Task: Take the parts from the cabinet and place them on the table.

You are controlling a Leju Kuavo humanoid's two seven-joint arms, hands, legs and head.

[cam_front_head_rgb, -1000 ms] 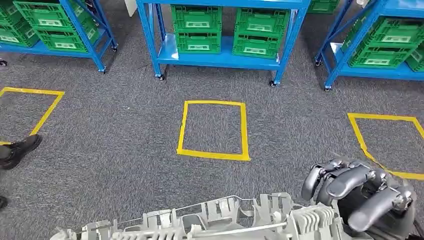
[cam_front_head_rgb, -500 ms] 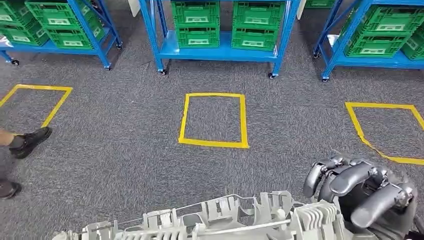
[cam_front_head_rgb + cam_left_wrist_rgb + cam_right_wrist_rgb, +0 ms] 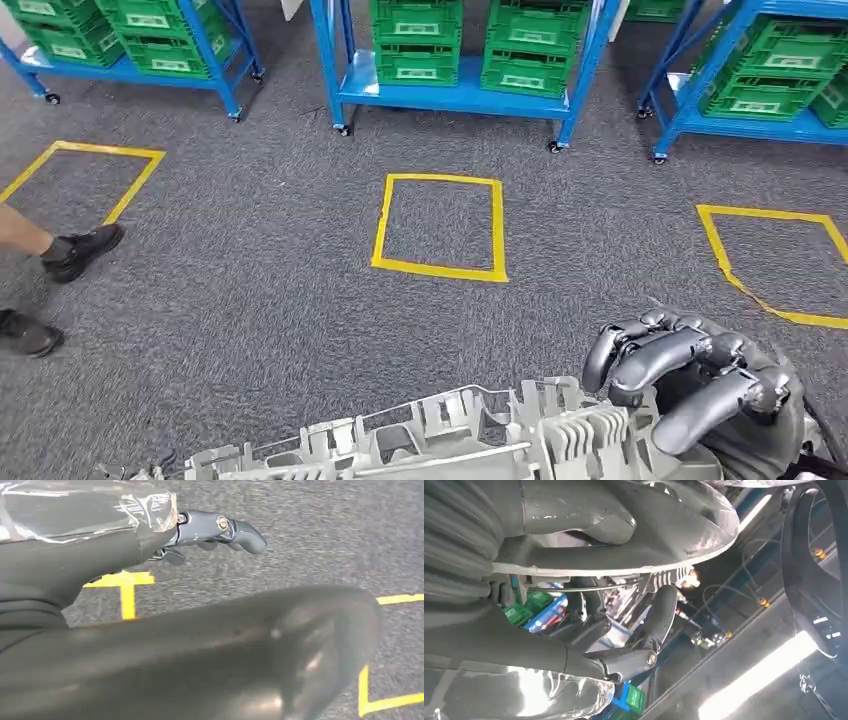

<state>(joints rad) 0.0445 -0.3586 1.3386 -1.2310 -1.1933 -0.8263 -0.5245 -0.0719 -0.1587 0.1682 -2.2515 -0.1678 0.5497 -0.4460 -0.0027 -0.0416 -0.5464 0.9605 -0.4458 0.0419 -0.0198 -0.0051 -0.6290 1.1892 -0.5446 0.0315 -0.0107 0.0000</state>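
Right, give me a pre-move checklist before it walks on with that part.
1. Right hand on the part: ok, fingers curl over its end.
2. Left hand on the part: cannot tell; its fingers show above the dark surface.
3. Part level: cannot tell, its near edge is cut off.
4. Floor ahead to the taped square: ok, bare carpet.
5. Person's feet on the left: not ok, close to the path.
6. Table in sight: not ok, racks of green crates ahead.

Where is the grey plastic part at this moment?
In the head view, the grey plastic part lies along the bottom edge, its right end held by the right hand, above the carpet in front of the yellow tape square.
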